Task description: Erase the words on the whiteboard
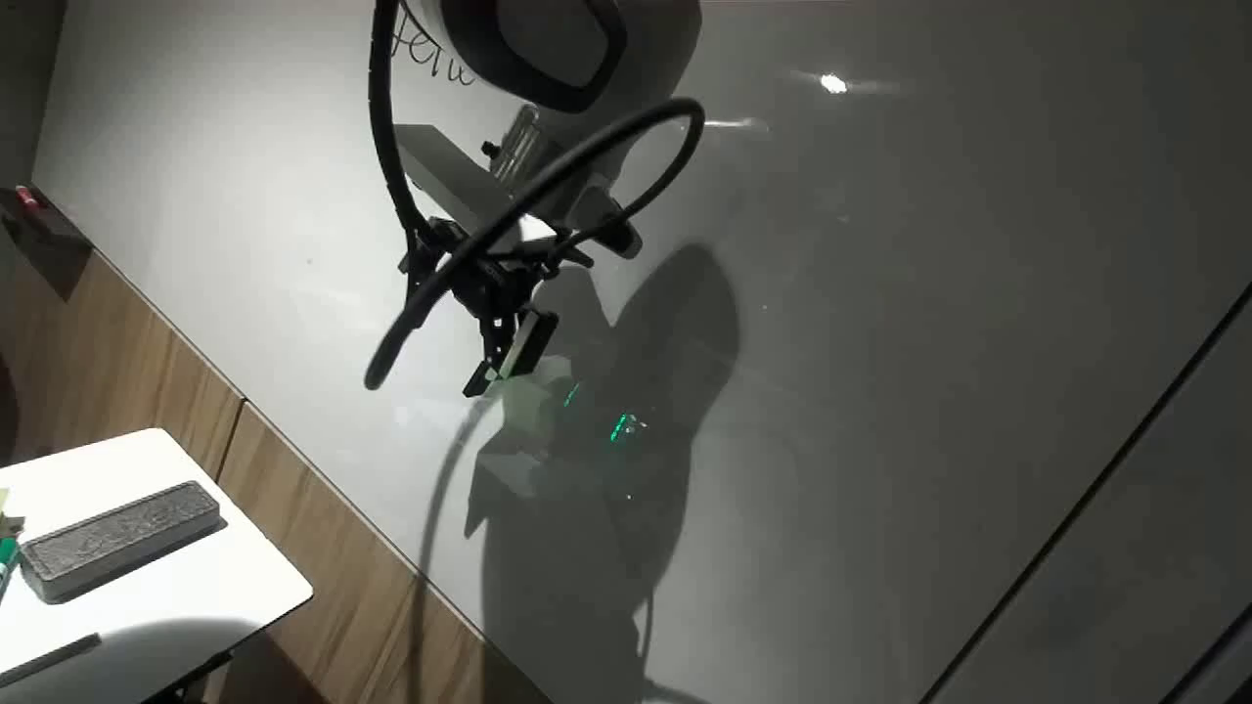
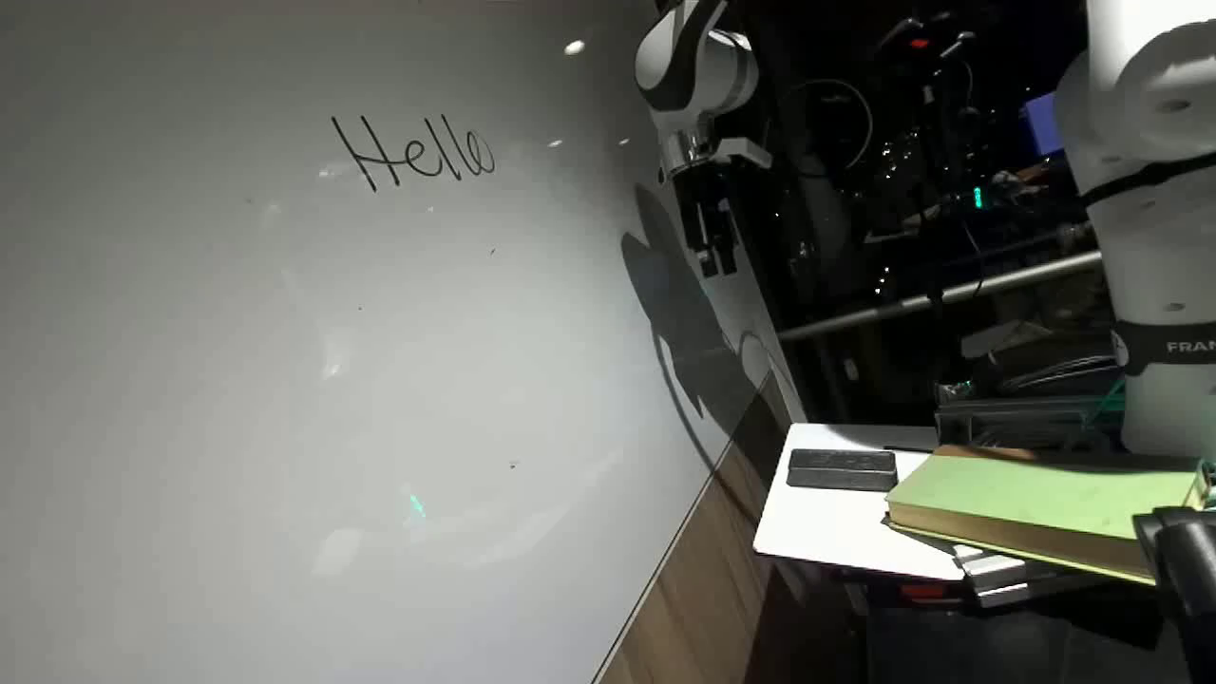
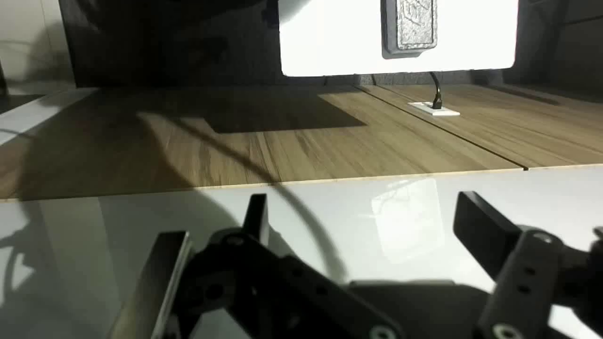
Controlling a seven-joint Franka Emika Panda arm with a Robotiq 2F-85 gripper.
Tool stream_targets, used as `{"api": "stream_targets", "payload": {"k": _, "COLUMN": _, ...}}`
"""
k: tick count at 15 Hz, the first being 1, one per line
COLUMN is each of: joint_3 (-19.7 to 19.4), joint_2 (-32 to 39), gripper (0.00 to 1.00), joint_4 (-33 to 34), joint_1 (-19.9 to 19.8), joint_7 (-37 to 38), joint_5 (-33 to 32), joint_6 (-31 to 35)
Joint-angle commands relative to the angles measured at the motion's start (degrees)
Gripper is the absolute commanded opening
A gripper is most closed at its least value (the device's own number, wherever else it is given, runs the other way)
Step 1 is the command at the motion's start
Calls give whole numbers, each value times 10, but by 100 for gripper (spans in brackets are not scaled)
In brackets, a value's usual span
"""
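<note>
Holding the black 2-fingered gripper [image 3: 365,221] wide and empty, presumably making room for the dark grey oblong eraser-like block [image 2: 842,467] on the white rectangular table [image 2: 826,527]; leaving thin black handwritten "Hello" [image 2: 415,157] unwiped high on the glossy white-grey whiteboard [image 2: 285,332].

Handwritten "Hello" [image 2: 415,156] on the whiteboard [image 2: 237,380], "FRAN" [image 2: 1191,347] on the arm [image 2: 1161,271]

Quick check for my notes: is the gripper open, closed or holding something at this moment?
Gripper: open, jaws standing apart with nothing held between them in the wrist view.
</note>
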Motion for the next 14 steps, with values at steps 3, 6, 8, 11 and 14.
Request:
{"api": "stream_targets", "payload": {"k": 3, "joint_3": 20, "joint_2": 2, "gripper": 100, "joint_4": 3, "joint_1": -21, "joint_7": -4, "joint_5": 5, "joint_6": -1}}
{"api": "stream_targets", "payload": {"k": 6, "joint_3": 28, "joint_2": -5, "gripper": 100, "joint_4": -17, "joint_1": -21, "joint_7": 0, "joint_5": 9, "joint_6": 17}}
{"api": "stream_targets", "payload": {"k": 8, "joint_3": 40, "joint_2": -27, "gripper": 100, "joint_4": -57, "joint_1": -21, "joint_7": 6, "joint_5": 6, "joint_6": 55}}
{"api": "stream_targets", "payload": {"k": 11, "joint_3": 59, "joint_2": -78, "gripper": 100, "joint_4": -154, "joint_1": -23, "joint_7": 18, "joint_5": -7, "joint_6": 159}}
{"api": "stream_targets", "payload": {"k": 14, "joint_3": 85, "joint_2": -135, "gripper": 100, "joint_4": -260, "joint_1": -24, "joint_7": 53, "joint_5": -27, "joint_6": 240}}
